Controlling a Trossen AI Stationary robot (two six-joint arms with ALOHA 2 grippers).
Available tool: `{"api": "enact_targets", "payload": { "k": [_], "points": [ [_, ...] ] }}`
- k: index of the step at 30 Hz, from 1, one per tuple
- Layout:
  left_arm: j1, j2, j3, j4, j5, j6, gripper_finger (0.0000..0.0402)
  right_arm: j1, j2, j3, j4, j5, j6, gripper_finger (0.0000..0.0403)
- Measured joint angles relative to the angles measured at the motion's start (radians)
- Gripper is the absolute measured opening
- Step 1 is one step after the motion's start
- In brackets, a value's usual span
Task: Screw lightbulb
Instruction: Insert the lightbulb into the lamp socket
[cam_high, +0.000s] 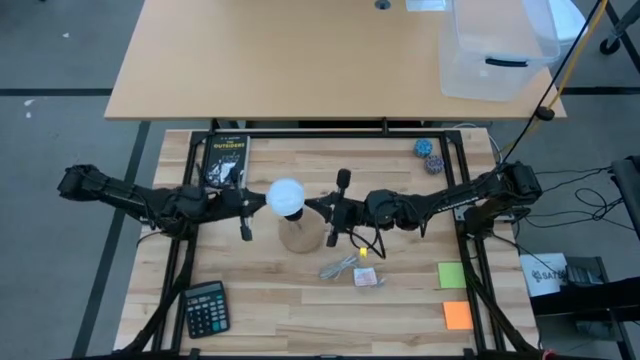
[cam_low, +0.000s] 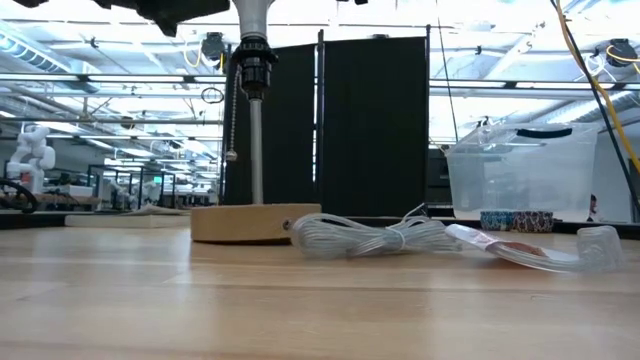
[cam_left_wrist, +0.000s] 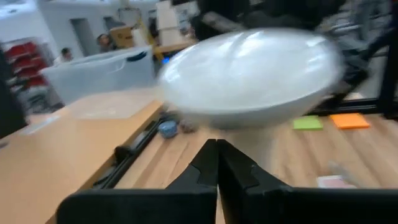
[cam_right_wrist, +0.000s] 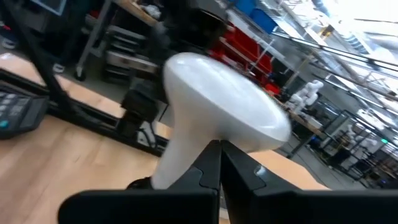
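The white lightbulb (cam_high: 286, 197) stands base down in the black socket (cam_low: 251, 62) of a lamp with a metal rod and a round tan wooden base (cam_low: 255, 222), at the table's middle. My left gripper (cam_high: 262, 207) is shut, level, just left of the bulb; its wrist view shows the dome (cam_left_wrist: 249, 74) close ahead. My right gripper (cam_high: 316, 209) is shut, level, just right of the bulb, its tips in front of the bulb's tapering neck (cam_right_wrist: 186, 149). My left gripper's shut fingertips (cam_left_wrist: 217, 152) stand at the bulb's left side under the dome; I cannot tell whether they touch it. My right gripper's shut fingertips (cam_right_wrist: 219, 152) come level from the table's right at the bulb's neck; I cannot tell whether they touch it.
A coiled white cord (cam_high: 342, 267) and a clear plastic wrapper (cam_high: 368, 278) lie near the lamp's base. A black book (cam_high: 226, 160) is at the far left, a calculator (cam_high: 205, 308) near left, green (cam_high: 452, 275) and orange (cam_high: 457, 315) notes near right.
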Motion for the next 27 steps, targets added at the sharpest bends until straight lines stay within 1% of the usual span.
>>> {"api": "enact_targets", "payload": {
  "k": [4, 9, 15, 17, 20, 22, 24, 27],
  "points": [
    [0.031, 0.000, 0.000, -0.029, -0.009, -0.029, 0.0000, 0.019, 0.001, 0.000, -0.016, 0.005, 0.000, 0.0000],
    [0.039, -0.002, 0.000, -0.033, -0.008, -0.027, 0.0000, 0.036, 0.001, 0.000, -0.061, 0.014, 0.000, 0.0000],
    [0.033, -0.049, 0.000, -0.023, -0.002, -0.024, 0.0000, 0.045, 0.001, 0.000, -0.118, 0.018, 0.026, 0.0000],
    [0.022, -0.070, 0.000, -0.009, 0.016, -0.023, 0.0000, 0.044, 0.001, 0.000, -0.148, 0.020, 0.037, 0.0000],
    [0.003, -0.091, 0.000, 0.033, 0.088, -0.002, 0.0000, 0.033, 0.001, 0.000, -0.169, 0.032, 0.059, 0.0000],
    [-0.013, -0.093, 0.000, 0.065, 0.141, 0.008, 0.0000, 0.022, 0.001, 0.000, -0.170, 0.066, 0.074, 0.0000],
    [-0.031, -0.092, 0.000, 0.086, 0.178, 0.017, 0.0000, 0.012, 0.001, 0.000, -0.171, 0.128, 0.076, 0.0000],
    [-0.057, -0.087, 0.000, 0.088, 0.185, 0.029, 0.0000, -0.003, 0.001, 0.000, -0.153, 0.217, 0.070, 0.0000]
  ]
}}
